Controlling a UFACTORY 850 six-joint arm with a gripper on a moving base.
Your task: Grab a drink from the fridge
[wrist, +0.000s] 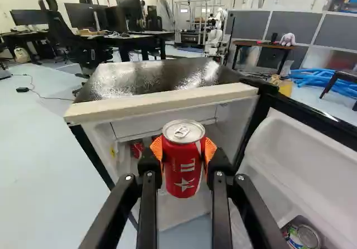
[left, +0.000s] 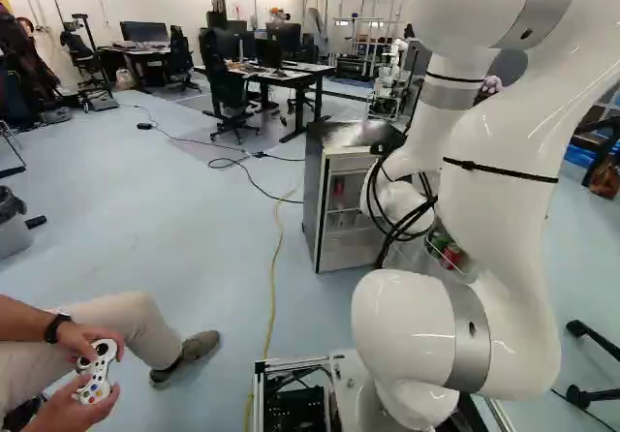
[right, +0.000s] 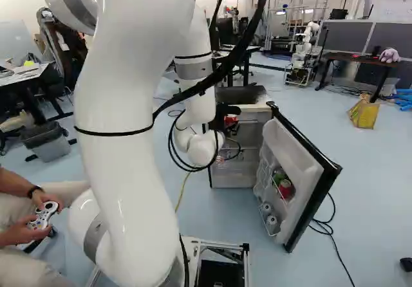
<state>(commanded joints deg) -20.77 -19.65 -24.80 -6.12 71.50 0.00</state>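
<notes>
In the right base view my gripper (right: 225,112) is in front of the upper part of the small fridge (right: 241,179), whose door (right: 297,152) stands open. The wrist view shows the gripper (wrist: 183,155) shut on a red drink can (wrist: 181,173), an orange pad on each side of it. The can is upright, at the fridge's (wrist: 162,103) open front. Behind it, another red can (wrist: 137,148) sits inside. The held can hides part of the interior.
Door racks hold more cans (right: 285,188), beside the gripper's right side. A person's hands hold a controller (left: 97,372) left of the base. Desks (left: 291,76) and chairs stand behind the fridge; another robot (right: 304,52) is farther back. A yellow cable (left: 277,258) crosses the floor.
</notes>
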